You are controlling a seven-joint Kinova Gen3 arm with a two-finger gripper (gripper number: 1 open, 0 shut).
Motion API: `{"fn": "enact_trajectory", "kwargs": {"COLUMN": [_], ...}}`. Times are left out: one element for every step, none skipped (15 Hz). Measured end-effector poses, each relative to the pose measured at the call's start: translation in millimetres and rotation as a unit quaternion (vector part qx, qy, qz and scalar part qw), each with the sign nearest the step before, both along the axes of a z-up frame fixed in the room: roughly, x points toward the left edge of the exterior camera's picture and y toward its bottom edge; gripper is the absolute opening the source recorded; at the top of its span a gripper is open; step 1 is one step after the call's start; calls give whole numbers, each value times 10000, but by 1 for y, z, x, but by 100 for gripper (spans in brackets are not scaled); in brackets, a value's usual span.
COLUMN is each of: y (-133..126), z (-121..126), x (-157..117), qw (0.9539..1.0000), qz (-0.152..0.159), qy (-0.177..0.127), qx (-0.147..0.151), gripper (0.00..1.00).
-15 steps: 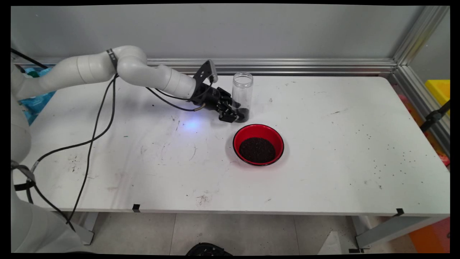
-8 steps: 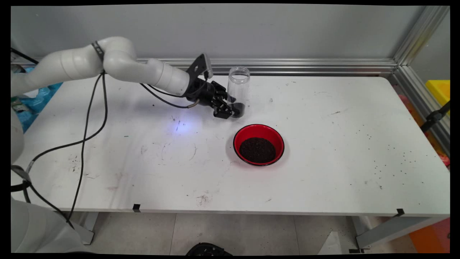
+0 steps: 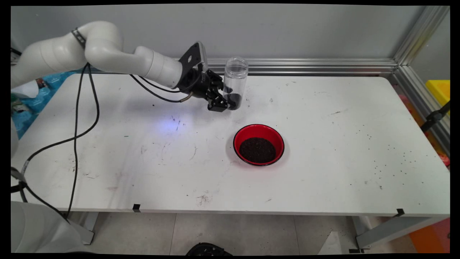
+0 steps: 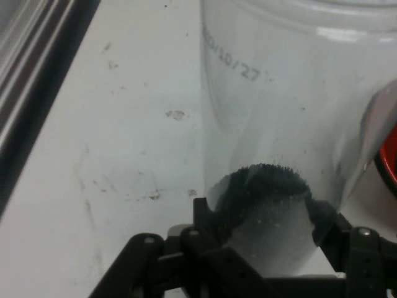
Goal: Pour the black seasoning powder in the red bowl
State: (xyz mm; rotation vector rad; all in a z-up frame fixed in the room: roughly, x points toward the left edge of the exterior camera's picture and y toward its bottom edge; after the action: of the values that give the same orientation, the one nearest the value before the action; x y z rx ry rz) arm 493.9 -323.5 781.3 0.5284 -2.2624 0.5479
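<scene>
My gripper (image 3: 227, 103) is shut on a clear plastic jar (image 3: 235, 80) near its base, holding it upright and lifted off the white table (image 3: 323, 144). A little dark granular stuff lies in the jar's bottom. In the hand view the jar (image 4: 279, 136) fills the middle, with dark grains heaped low between my fingers (image 4: 205, 214) and my gripper (image 4: 263, 226) closed around it. A red bowl (image 3: 258, 144) holding dark grains sits on the table in front of and slightly right of the jar.
An aluminium rail (image 3: 305, 66) runs along the table's back edge and down the right side. Black cables (image 3: 77, 122) hang from the arm over the table's left part. Dark specks are scattered on the table's right side (image 3: 388, 158).
The gripper has carried the jar up and to the left, away from the table surface and the red bowl. The bowl has not moved.
</scene>
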Motion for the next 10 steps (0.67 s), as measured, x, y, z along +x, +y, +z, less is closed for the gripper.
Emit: {"fn": "enact_trajectory", "kwargs": {"y": [4,7,10,12,14,16,17,19,19,21], "z": [5,9,14,16,19,22,23,25,27,28], "x": [-1,-1,-3,-4,-6,-8,-9,-11,-12,-14], "qw": [9999,9996,9990,9984,9972,9953,9940,9916,9897,9866], "qz": [-39,-87,-156,-206,-282,-381,-443,-542,-613,-719], "qy": [-79,-145,-227,-287,-380,-501,-572,-679,-752,-861], "qx": [-97,-208,-352,-442,-577,-731,-823,-959,-1051,-1183], "gripper": [0,0,0,0,0,0,0,0,0,0]}}
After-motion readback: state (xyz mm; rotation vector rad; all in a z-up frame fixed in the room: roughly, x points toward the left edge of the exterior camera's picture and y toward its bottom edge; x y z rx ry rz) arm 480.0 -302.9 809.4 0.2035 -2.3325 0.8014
